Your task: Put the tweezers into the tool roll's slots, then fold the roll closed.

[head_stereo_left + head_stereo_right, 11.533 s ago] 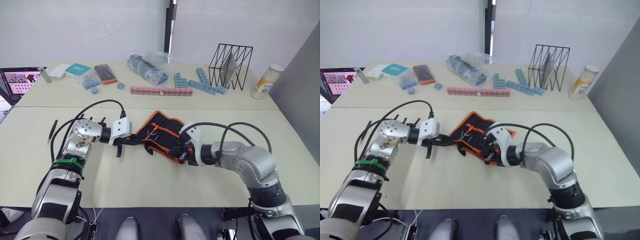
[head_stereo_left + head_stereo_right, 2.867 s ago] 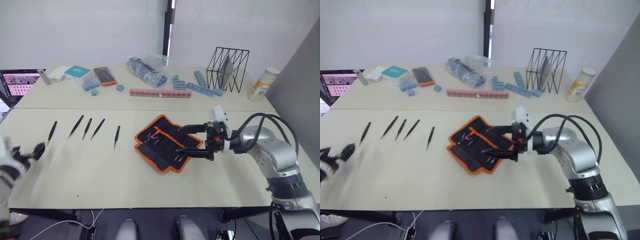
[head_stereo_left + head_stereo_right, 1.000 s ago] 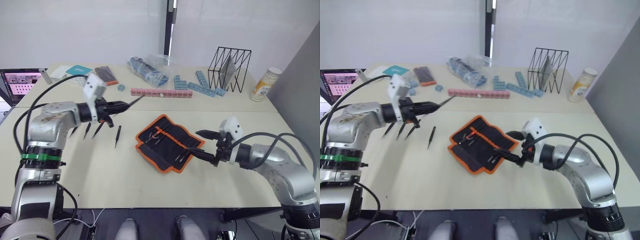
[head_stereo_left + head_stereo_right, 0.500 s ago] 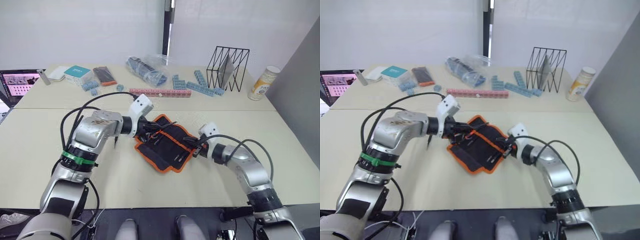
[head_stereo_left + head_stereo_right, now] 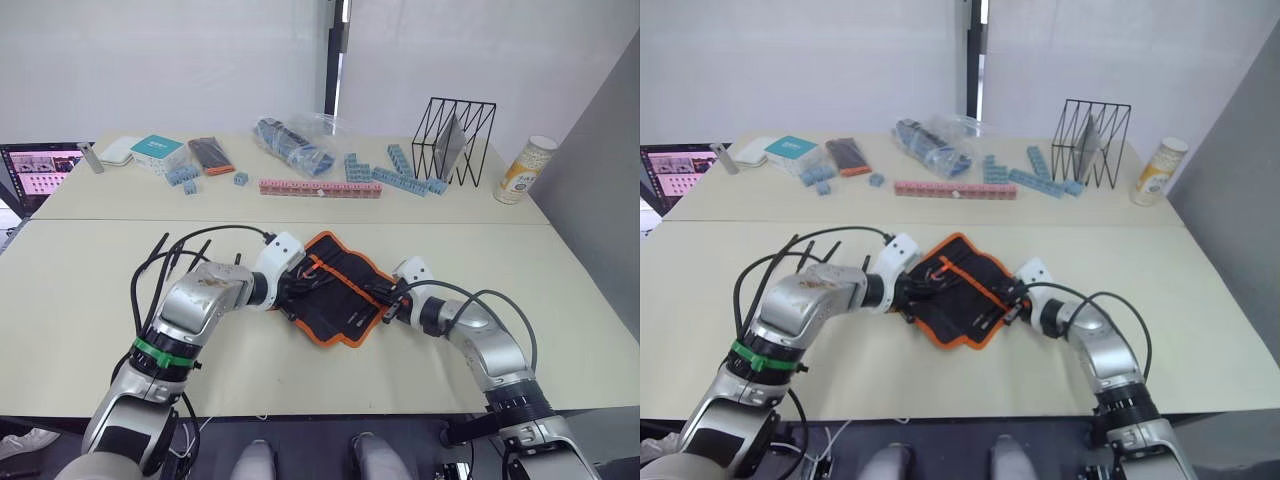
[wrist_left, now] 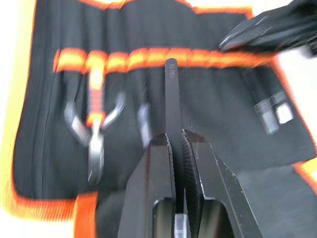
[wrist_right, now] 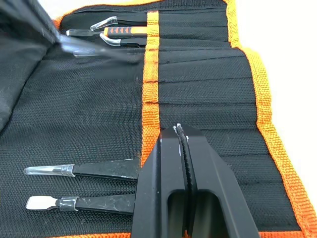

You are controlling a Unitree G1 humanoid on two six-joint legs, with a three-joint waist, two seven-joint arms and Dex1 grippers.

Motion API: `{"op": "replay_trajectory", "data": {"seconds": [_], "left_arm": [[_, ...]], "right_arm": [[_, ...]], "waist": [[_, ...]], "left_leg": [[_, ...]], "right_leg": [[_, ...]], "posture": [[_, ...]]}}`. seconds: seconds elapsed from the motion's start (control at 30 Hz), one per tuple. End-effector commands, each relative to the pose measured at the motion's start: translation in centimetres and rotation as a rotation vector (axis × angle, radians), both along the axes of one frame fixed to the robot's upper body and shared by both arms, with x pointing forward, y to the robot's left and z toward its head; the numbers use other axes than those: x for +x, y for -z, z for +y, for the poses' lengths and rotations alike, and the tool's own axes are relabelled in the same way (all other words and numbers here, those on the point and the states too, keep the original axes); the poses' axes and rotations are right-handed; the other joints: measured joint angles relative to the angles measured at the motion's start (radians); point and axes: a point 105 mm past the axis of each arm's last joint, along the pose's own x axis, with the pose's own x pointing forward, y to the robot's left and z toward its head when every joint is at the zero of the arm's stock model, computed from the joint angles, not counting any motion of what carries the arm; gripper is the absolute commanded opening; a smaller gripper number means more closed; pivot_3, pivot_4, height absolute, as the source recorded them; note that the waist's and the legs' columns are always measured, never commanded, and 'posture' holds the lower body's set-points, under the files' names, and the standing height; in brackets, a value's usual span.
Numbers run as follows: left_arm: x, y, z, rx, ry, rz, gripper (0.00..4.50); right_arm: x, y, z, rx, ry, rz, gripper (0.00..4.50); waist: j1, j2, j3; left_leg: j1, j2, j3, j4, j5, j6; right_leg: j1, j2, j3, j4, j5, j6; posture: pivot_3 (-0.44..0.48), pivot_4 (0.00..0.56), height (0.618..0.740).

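We have our left gripper [image 6: 177, 144] clamped on one slim black pointed tweezer [image 6: 172, 94], its long axis running straight ahead toward the orange centre strip [image 6: 148, 57] of the open black fabric tool roll [image 5: 340, 290]. Our right gripper [image 7: 182, 130], fingers together, presses the roll's right side; its wrist view shows two tweezers already slotted [image 7: 94, 171].

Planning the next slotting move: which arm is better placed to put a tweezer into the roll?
Left. The left gripper is shut on a tweezer already aimed over the tool roll. The right gripper is shut and empty, resting at the roll's edge.
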Motion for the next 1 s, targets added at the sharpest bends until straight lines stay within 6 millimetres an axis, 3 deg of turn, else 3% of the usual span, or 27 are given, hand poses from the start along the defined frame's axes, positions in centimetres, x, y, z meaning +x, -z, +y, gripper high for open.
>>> {"op": "replay_trajectory", "data": {"seconds": [0.03, 0.47, 0.7, 1.0], "left_arm": [[0.3, -1.3, 0.2, -0.008, -0.029, -0.059, 0.0], [2.0, -0.5, -2.1, -0.025, -0.037, -0.077, 0.0], [1.9, -0.1, -4.0, -0.041, 0.026, -0.064, 0.0], [2.3, -0.2, -2.8, 0.03, 0.049, -0.086, 0.0]], "right_arm": [[-0.5, 1.5, 0.0, -0.016, -0.012, 0.057, 0.02], [-0.5, 1.7, 1.0, -0.017, -0.046, 0.069, 0.02], [-0.7, 1.8, 1.2, -0.019, -0.051, 0.074, 0.02], [-0.9, 2.2, 1.1, -0.023, -0.051, 0.084, 0.02]], "waist": [[0.0, 0.0, 0.0], [0.001, 0.0, 0.0], [0.001, 0.0, 0.0], [0.0, 0.0, 0.0]], "left_leg": [[0.0, 0.0, 0.0, 0.0, 0.0, 0.0], [0.001, 0.0, 0.0, 0.0, 0.0, 0.0], [0.001, 0.0, 0.0, 0.0, 0.0, 0.0], [0.001, -0.001, 0.0, 0.0, 0.0, 0.0]], "right_leg": [[0.0, 0.0, 0.0, 0.0, 0.0, 0.0], [0.001, 0.0, 0.0, 0.0, 0.0, 0.0], [0.001, 0.0, 0.0, 0.0, 0.0, 0.0], [0.001, 0.0, 0.0, 0.0, 0.0, 0.0]], "posture": [[0.0, 0.15, 0.737], [0.0, 0.15, 0.737], [0.0, 0.15, 0.737], [0.0, 0.15, 0.737]]}}
